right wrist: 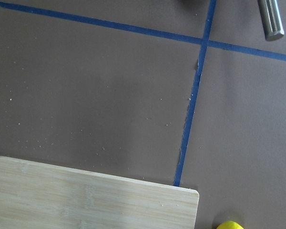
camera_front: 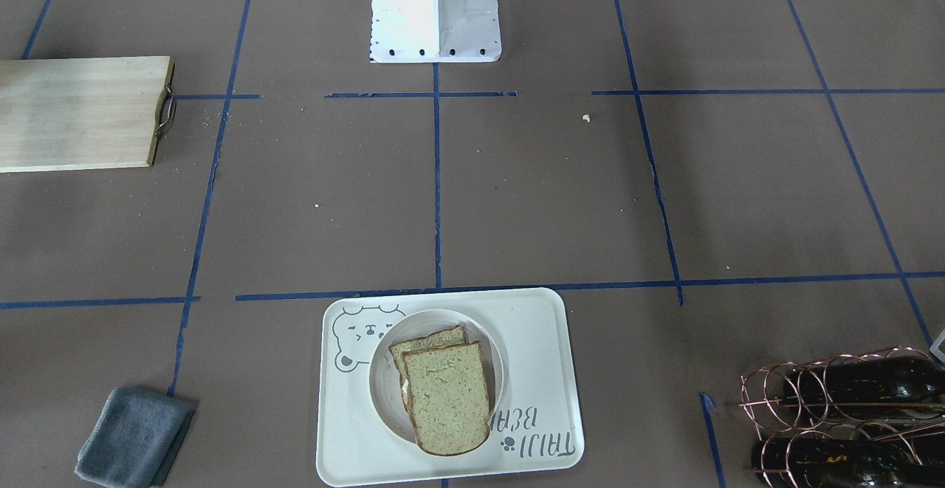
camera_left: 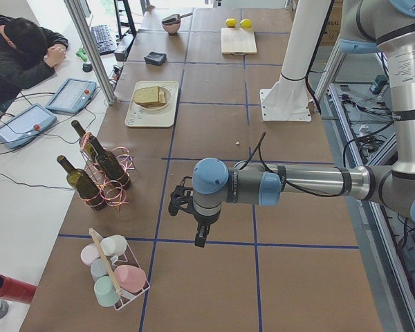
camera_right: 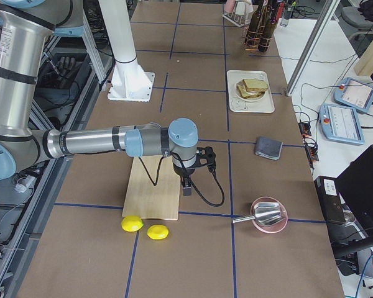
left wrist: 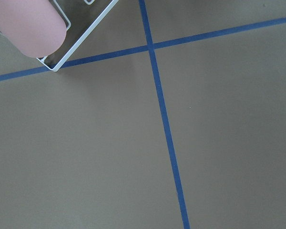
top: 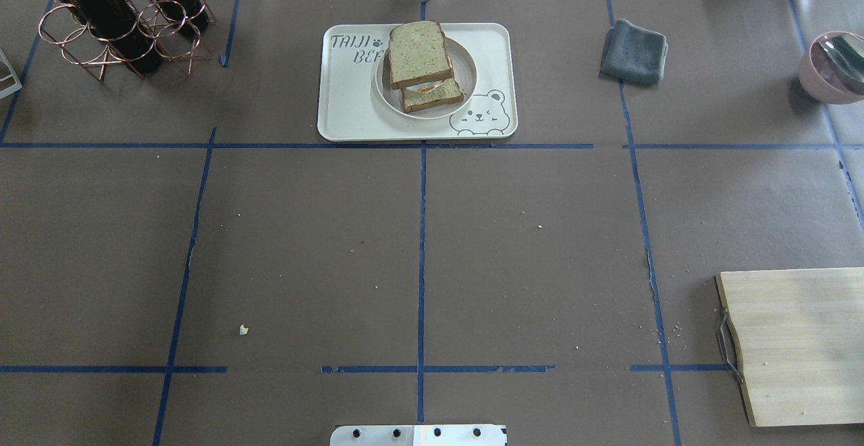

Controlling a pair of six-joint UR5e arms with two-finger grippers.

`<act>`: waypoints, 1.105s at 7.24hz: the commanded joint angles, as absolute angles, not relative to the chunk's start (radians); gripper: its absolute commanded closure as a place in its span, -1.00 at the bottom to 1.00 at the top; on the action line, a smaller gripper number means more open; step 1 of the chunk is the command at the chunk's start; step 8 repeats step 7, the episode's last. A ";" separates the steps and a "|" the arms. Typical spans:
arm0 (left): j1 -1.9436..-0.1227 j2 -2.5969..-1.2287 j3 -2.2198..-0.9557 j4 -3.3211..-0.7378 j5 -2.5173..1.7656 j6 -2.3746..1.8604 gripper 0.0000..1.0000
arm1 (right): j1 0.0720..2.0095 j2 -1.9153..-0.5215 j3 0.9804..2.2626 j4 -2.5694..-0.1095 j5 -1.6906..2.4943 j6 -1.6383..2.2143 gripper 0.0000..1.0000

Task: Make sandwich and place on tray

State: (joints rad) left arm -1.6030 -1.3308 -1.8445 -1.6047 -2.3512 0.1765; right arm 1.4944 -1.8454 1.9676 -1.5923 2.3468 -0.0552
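The sandwich (camera_front: 445, 393), two greenish-tan bread slices with a bit of orange and white between them, lies on a small round white plate (camera_front: 380, 370). The plate stands on the cream tray (camera_front: 535, 340) with the bear drawing; both show in the overhead view, the sandwich (top: 420, 61) on the tray (top: 351, 112). My left gripper (camera_left: 201, 241) hangs over the table far from the tray, near the bottles. My right gripper (camera_right: 186, 188) hangs over the edge of the cutting board. Each shows only in a side view, so I cannot tell whether it is open or shut.
A wooden cutting board (top: 796, 345) lies at my right. A grey cloth (top: 634, 51) and a pink bowl (top: 833, 68) are beyond it. A copper rack with bottles (top: 115, 14) stands far left. Two lemons (camera_right: 132, 223) and a rack of cups (camera_left: 114, 273) sit at the table's ends.
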 commanded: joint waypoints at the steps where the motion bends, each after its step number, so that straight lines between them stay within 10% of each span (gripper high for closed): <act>1: -1.603 -1.331 -1.844 -1.606 -2.352 0.175 -1.00 | 1.490 -1.845 1.967 -1.592 2.347 -0.055 -1.00; 8: -1.603 -1.330 -1.839 -1.605 -2.352 0.173 -1.00 | 1.477 -1.847 1.967 -1.591 2.347 -0.055 -1.00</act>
